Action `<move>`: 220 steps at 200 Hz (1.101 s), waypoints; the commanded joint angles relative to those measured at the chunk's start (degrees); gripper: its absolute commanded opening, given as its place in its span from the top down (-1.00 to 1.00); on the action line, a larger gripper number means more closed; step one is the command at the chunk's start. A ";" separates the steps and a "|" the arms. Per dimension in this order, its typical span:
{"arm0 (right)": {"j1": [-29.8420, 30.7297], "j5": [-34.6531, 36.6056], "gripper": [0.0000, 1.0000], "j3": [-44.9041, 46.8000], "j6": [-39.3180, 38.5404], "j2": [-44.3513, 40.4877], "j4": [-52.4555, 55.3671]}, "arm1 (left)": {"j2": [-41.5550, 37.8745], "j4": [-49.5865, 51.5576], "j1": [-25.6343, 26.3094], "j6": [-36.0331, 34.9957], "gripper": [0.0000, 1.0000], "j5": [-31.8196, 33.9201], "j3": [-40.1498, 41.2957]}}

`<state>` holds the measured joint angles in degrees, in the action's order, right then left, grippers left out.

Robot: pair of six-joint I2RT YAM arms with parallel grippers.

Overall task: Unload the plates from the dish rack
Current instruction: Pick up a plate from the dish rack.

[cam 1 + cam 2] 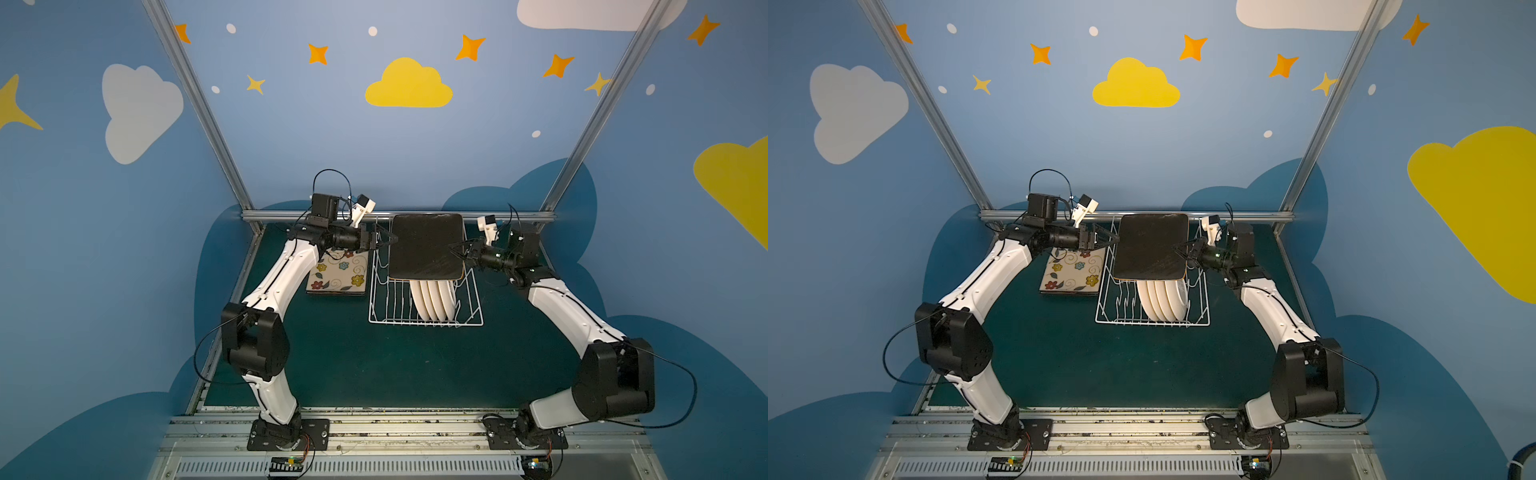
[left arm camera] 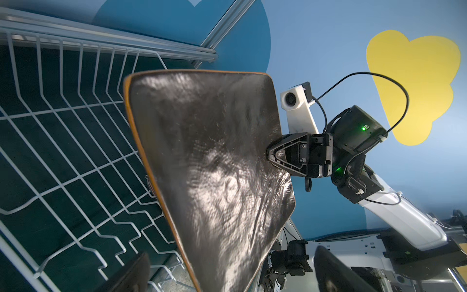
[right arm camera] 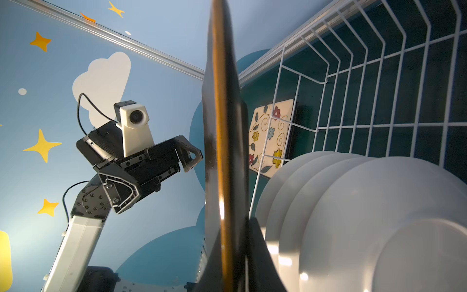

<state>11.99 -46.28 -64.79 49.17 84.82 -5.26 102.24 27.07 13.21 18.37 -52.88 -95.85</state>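
Observation:
A dark rounded-square plate (image 1: pixel 426 247) (image 1: pixel 1150 247) hangs upright over the back of the white wire dish rack (image 1: pixel 424 323) (image 1: pixel 1150 323). My right gripper (image 1: pixel 453 248) (image 1: pixel 1177 249) (image 3: pixel 227 265) is shut on its right edge, also shown in the left wrist view (image 2: pixel 269 154). My left gripper (image 1: pixel 388 240) (image 1: pixel 1113 240) (image 2: pixel 232 278) stands open at the plate's left edge (image 2: pixel 214 164), fingers spread (image 3: pixel 166 177). Several round white plates (image 1: pixel 432 299) (image 1: pixel 1163 301) (image 3: pixel 353 215) stand on edge in the rack. A cream flowered plate (image 1: pixel 338 272) (image 1: pixel 1073 272) (image 3: pixel 270 134) lies flat left of the rack.
The rack's bent wire prongs (image 2: pixel 63 126) and sloped side (image 3: pixel 379 88) lie just under and behind the held plate. An aluminium rail (image 1: pixel 399 215) runs along the back of the green table (image 1: pixel 374 365). Blue walls close in both sides.

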 commanded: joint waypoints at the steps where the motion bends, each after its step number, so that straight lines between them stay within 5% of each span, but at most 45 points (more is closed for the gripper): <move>1: 1.03 -4.69 1.00 -3.46 1.02 -2.40 -8.63 | 0.84 1.74 1.14 -1.15 -0.99 0.05 0.40; 82: 2.69 -4.23 1.00 -2.75 3.50 -0.72 -12.84 | 3.90 -3.92 3.66 2.74 -0.86 -5.93 0.44; 116: 2.70 -4.52 1.00 -2.04 3.78 -0.13 -14.10 | 3.85 -4.43 3.71 3.27 -0.27 -6.98 0.91; 172: 2.60 -3.72 1.00 0.48 5.61 0.36 -17.88 | 3.33 -6.16 3.74 4.36 0.36 -7.44 1.52; 220: 2.47 -4.01 1.00 0.38 5.30 1.06 -16.20 | 3.50 -9.15 3.58 7.66 0.66 -7.74 1.94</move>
<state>13.93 -48.69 -63.35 55.16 86.19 -15.81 106.02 21.69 16.51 23.49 -59.46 -94.19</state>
